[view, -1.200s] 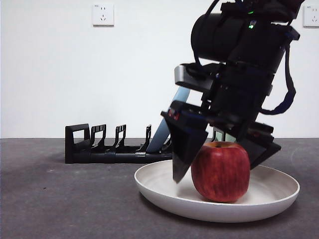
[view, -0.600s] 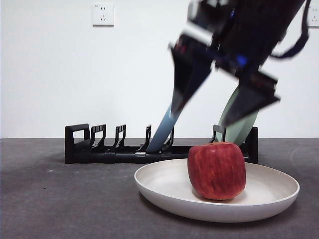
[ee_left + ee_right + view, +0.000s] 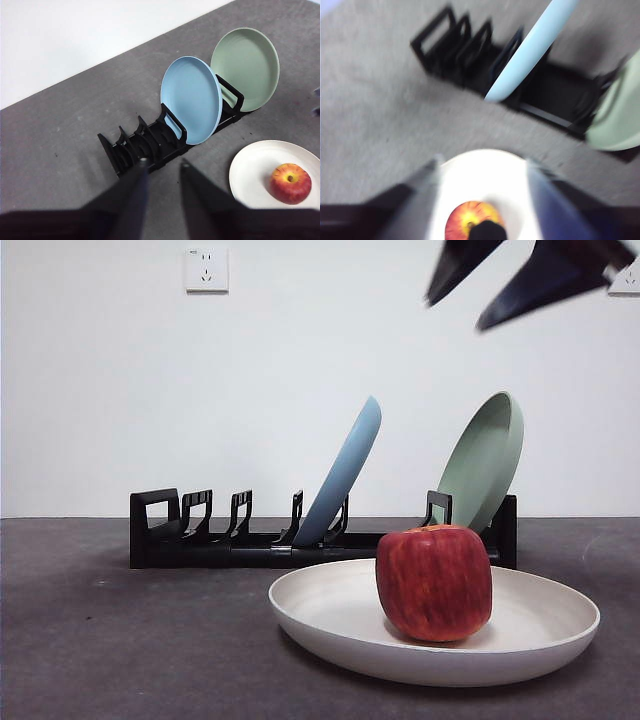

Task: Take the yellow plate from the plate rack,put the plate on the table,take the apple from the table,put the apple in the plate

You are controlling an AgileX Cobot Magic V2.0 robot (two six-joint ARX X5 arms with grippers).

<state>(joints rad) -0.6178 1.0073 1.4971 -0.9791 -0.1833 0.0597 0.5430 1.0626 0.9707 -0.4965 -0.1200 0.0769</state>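
The red apple (image 3: pixel 434 582) stands in the yellow plate (image 3: pixel 320 618), which lies flat on the table (image 3: pixel 100 660) in front of the plate rack (image 3: pixel 240 548). My right gripper (image 3: pixel 456 315) is open and empty, high above the apple at the top right of the front view. In the blurred right wrist view its jaws (image 3: pixel 482 165) stand wide apart over the plate (image 3: pixel 485 172) and the apple (image 3: pixel 470 225). My left gripper (image 3: pixel 163 162) is open and empty, held high and back from the rack (image 3: pixel 145 147); the plate (image 3: pixel 255 162) and the apple (image 3: pixel 290 183) show there too.
A light blue plate (image 3: pixel 345 475) and a pale green plate (image 3: pixel 487 460) lean upright in the rack's right half. The rack's left slots hold nothing. A white wall with sockets stands behind the table.
My right gripper has let go of the apple and risen from around it to the top of the front view. The apple stays in the plate.
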